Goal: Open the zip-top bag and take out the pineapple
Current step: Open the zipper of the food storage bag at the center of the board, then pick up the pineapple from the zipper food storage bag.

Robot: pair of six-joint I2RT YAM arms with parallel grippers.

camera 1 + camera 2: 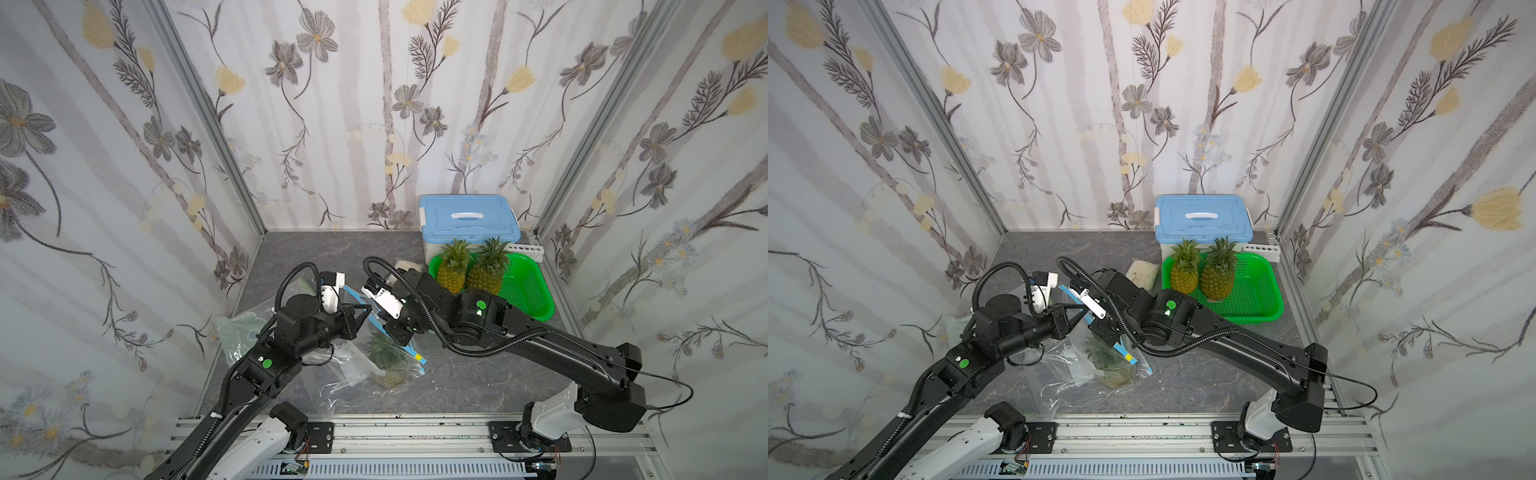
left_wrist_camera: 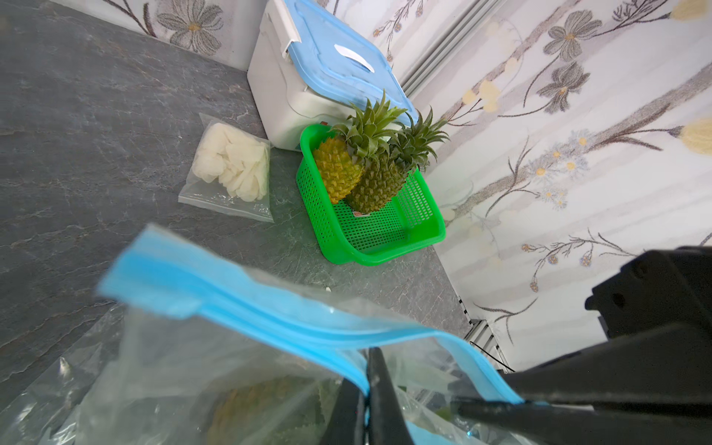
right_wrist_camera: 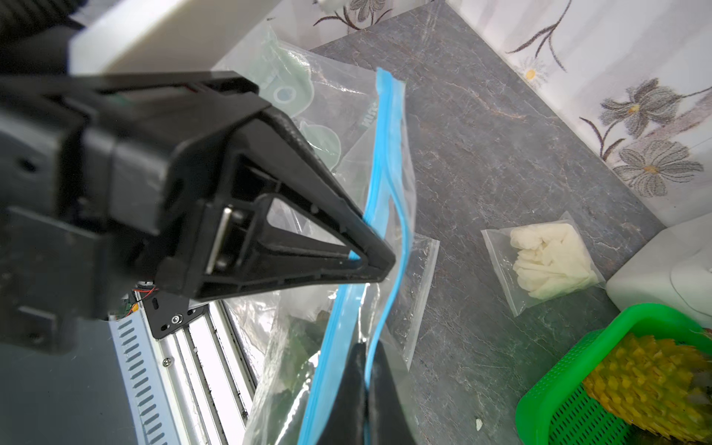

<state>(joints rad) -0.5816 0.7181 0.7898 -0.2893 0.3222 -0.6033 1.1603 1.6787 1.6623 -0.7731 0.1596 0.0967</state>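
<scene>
1. Left gripper (image 2: pixel 368 389): I see its fingers pressed together, pinching the blue zip strip (image 2: pixel 269 308) of the zip-top bag (image 1: pixel 395 370). In the right wrist view the same gripper (image 3: pixel 379 264) clamps one lip of the strip at its tip.

2. Right gripper (image 3: pixel 366 381): its fingers are also pressed together, and they pinch the strip at a point farther along. Between the two pinch points the thin lip bows away from the thick one, so the mouth is parted there. I cannot tell how far the seal is separated beyond that gap.

3. Bag position: in both top views the bag sits at the front centre of the grey tabletop (image 1: pixel 478 382), between the two arms. Its bottom rests on the surface and its zip edge is raised to the grippers.

4. Pineapple (image 1: pixel 384 357): it is inside the bag, low down, with its green crown toward the zip edge. The left wrist view shows only a blurred shape through the plastic.

5. Surroundings: a green basket (image 1: pixel 525 291) stands at the right rear with two more pineapples (image 1: pixel 453 270) upright in it. A blue-lidded box (image 1: pixel 469 216) is just behind it. A small bag of white pieces (image 2: pixel 231 165) lies beside the basket.
</scene>
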